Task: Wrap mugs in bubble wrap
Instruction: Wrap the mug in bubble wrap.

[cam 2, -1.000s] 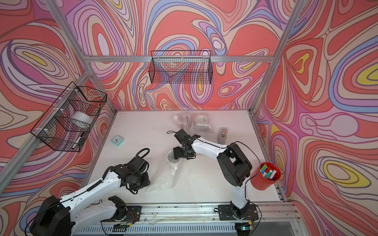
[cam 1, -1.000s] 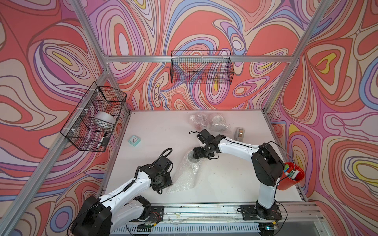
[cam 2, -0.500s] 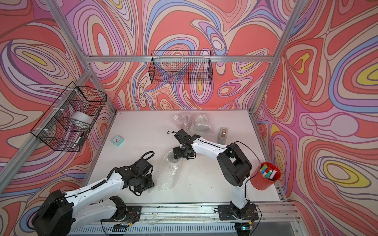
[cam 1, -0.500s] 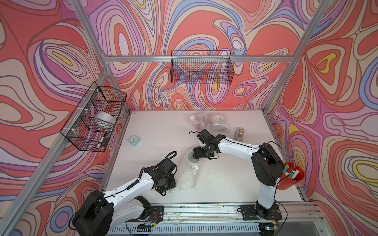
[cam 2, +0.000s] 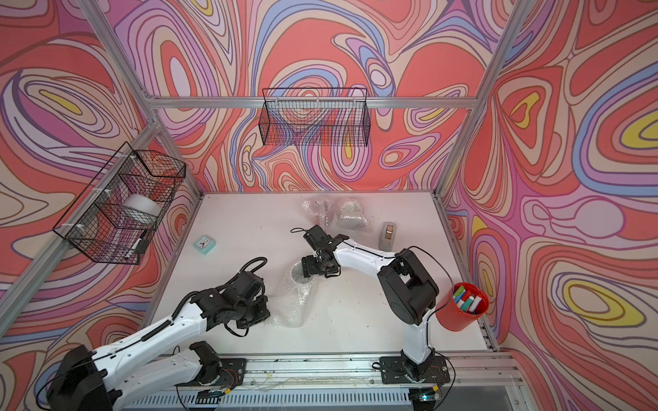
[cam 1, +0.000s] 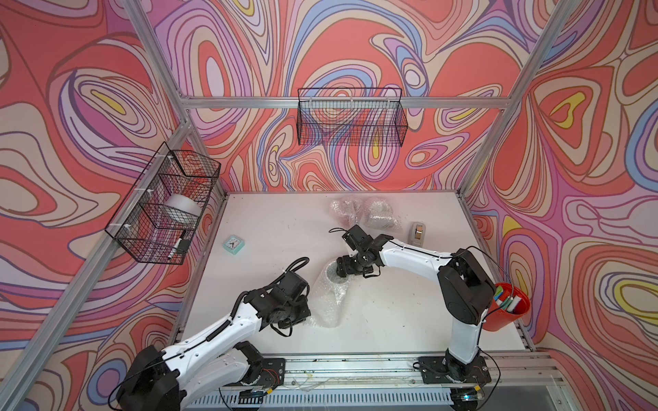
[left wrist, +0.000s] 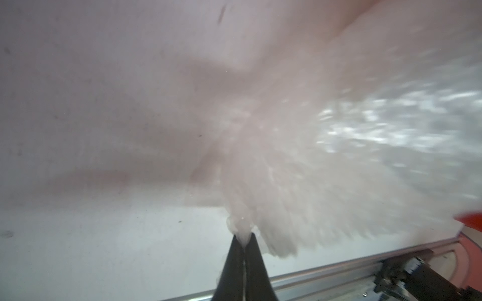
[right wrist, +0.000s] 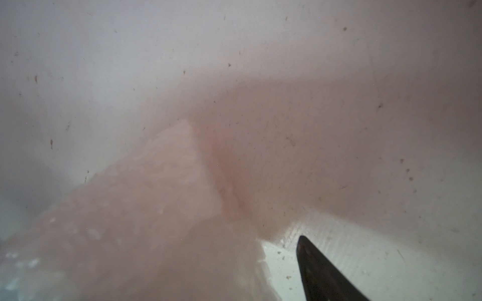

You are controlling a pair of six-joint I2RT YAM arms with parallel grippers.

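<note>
The left gripper (left wrist: pixel 243 238) pinched shut on a corner of clear, crinkled bubble wrap (cam 1: pixel 329 299); the right gripper (cam 1: pixel 344 269) held its black tapered jaws wide apart.

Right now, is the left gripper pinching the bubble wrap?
Yes, the left wrist view shows the left gripper shut on a bunched corner of the bubble wrap.

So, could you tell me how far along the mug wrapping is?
Done: two bundles at the back look wrapped. In hand: the third mug lies partly in the wrap; the left gripper pinches its edge, the right gripper is at the mug. Left: closing the wrap round it, probably taping.
</note>
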